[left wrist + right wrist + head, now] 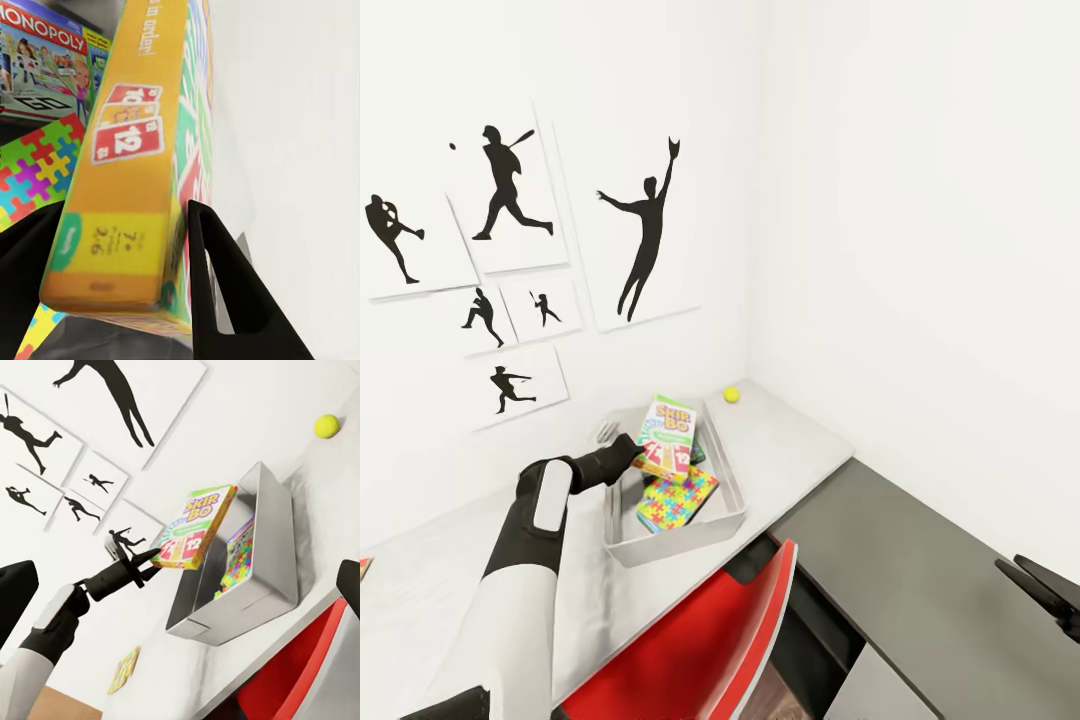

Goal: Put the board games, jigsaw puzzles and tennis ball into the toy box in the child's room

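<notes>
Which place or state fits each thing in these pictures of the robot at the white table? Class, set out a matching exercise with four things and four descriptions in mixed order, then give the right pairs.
Things:
1. Skip-Bo box
2. tennis ball
3. Monopoly box
4. jigsaw puzzle

Places or states:
A. lying flat in the grey toy box, coloured pieces facing up
B. held in the left gripper over the toy box
C. loose on the table near the wall corner, outside the toy box
D. inside the toy box, behind the held box as the left wrist view shows it

Pairs: 1-B, 2-C, 3-D, 4-A
</notes>
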Robot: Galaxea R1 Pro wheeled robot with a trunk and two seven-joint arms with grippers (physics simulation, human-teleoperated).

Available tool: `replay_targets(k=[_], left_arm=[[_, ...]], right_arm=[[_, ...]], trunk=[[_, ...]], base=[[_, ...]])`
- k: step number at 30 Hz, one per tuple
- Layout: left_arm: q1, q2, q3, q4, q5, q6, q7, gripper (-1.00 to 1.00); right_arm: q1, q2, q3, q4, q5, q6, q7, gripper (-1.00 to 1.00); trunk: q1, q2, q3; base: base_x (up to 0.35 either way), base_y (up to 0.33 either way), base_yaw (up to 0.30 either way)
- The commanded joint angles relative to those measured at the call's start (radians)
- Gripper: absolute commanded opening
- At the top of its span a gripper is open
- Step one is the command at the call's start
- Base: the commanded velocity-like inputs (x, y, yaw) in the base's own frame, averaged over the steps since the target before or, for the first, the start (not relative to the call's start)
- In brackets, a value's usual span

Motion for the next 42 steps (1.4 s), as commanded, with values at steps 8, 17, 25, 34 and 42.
replay_targets(k=[8,17,25,34,42], left_arm=[[-0.004,-0.002,0.005,0.043,-0.005,0.004,-0.008,-1.0],[-0.005,-0.005,0.005,0.052,-0.006,0.003,-0.008,-1.0],[-0.005,-0.01,0.004,0.052,-0.006,0.004,-0.008,1.0],[-0.005,-0.002,0.005,0.05,-0.008,0.036,-0.014,1.0],[-0.001,0.111,0.006,-0.073,0.034,0.185,-0.076,1.0]], right_arm=[[0.0,-0.001,-0.001,0.0,-0.002,0.005,0.001,1.0],[0.0,-0.002,-0.002,0.0,-0.003,0.005,0.004,1.0],[0.0,-0.001,-0.031,0.0,-0.004,0.006,0.004,1.0],[0.0,-0.001,-0.035,0.0,-0.004,0.007,0.004,1.0],[0.0,-0.002,-0.036,0.003,-0.004,0.007,0.012,1.0]], trunk=[[0.001,-0.002,-0.002],[0.001,-0.002,-0.002],[0.001,-0.002,-0.002],[0.001,-0.002,-0.002],[0.001,-0.002,-0.002]], base=[[0.0,0.0,0.0],[0.0,0.0,0.0],[0.0,0.0,0.0],[0.0,0.0,0.0],[0.0,0.0,0.0]])
